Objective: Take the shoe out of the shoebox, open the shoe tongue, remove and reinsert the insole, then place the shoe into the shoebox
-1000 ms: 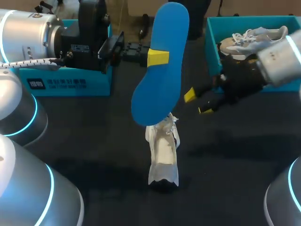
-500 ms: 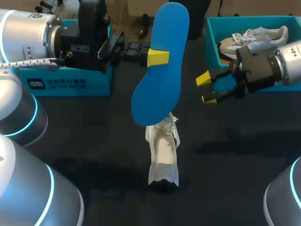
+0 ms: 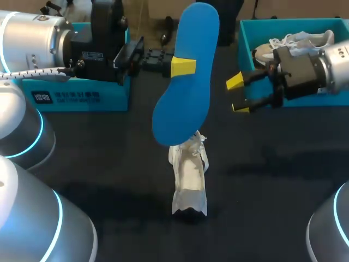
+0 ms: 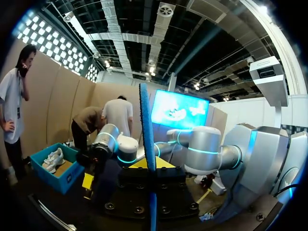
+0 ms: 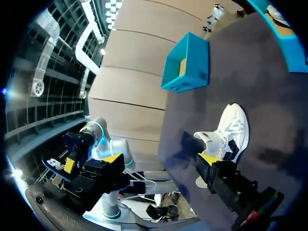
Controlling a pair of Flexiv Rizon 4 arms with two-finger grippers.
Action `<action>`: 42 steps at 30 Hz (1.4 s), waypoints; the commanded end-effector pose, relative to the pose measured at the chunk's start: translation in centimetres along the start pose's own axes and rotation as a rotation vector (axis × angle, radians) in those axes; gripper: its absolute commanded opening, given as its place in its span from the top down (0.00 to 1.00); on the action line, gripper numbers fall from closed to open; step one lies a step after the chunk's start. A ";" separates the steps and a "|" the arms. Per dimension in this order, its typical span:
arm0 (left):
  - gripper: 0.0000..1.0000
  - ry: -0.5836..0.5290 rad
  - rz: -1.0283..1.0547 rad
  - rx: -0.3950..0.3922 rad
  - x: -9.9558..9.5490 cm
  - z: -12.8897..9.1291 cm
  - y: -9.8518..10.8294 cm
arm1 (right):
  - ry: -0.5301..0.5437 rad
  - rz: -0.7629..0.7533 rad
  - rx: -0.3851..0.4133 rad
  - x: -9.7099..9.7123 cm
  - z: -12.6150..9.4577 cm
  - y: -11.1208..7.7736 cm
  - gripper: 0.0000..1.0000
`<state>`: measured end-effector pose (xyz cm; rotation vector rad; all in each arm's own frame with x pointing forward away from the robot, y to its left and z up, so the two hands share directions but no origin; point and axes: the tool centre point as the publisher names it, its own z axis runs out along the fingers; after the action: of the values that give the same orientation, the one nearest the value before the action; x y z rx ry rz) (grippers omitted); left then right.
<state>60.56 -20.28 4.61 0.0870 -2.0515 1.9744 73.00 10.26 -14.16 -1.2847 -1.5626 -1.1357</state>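
Dark cloth covers the table (image 3: 109,164), on which everything is set out. At the left rear, a teal shoebox (image 3: 82,98) is partly hidden behind the left arm. The left gripper (image 3: 182,66) is closed on a blue insole (image 3: 182,114), which is held upright in the air over the middle of the table; one yellow fingertip is pressed flat against its near face. In the left wrist view the insole (image 4: 146,144) is seen edge-on, running straight up from the gripper. A white shoe (image 3: 189,180) is left lying on the cloth in the middle, below the raised insole and clear of both boxes; in the right wrist view it (image 5: 226,134) is seen just ahead of that gripper's yellow tip. The right gripper (image 3: 238,95) is held off the table to the right of the insole, its fingers spread apart with nothing between them. At the right rear, a second teal shoebox (image 3: 248,49) is occupied by another pale shoe (image 3: 294,41).
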 end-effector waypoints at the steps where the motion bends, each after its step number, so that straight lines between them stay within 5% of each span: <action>1: 1.00 0.001 0.000 -0.001 -0.1 0.2 0.0 | 0.066 -0.003 -0.013 0.0 0.9 0.7 0.00; 16: 1.00 0.001 0.000 -0.001 -0.1 0.2 0.0 | 0.205 0.007 -0.061 2.4 1.7 2.6 0.00; 22: 1.00 0.035 0.391 0.033 -3.0 -1.0 -1.4 | 0.205 0.007 -0.061 2.4 1.7 2.6 0.00; 28: 1.00 0.085 0.771 -0.065 -5.3 -1.8 -1.5 | 0.205 0.007 -0.061 2.4 1.7 2.6 0.00; 32: 1.00 0.012 1.149 -0.273 -7.1 -2.1 -0.8 | 0.205 0.007 -0.061 2.4 1.7 2.6 0.00; 42: 1.00 0.012 1.149 -0.273 -7.1 -2.1 -0.8 | 0.205 0.007 -0.061 2.4 1.7 2.6 0.00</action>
<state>67.77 -19.36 3.08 -0.8910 -2.4224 2.2165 75.06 12.53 -11.93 -1.1716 -1.3801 -1.2771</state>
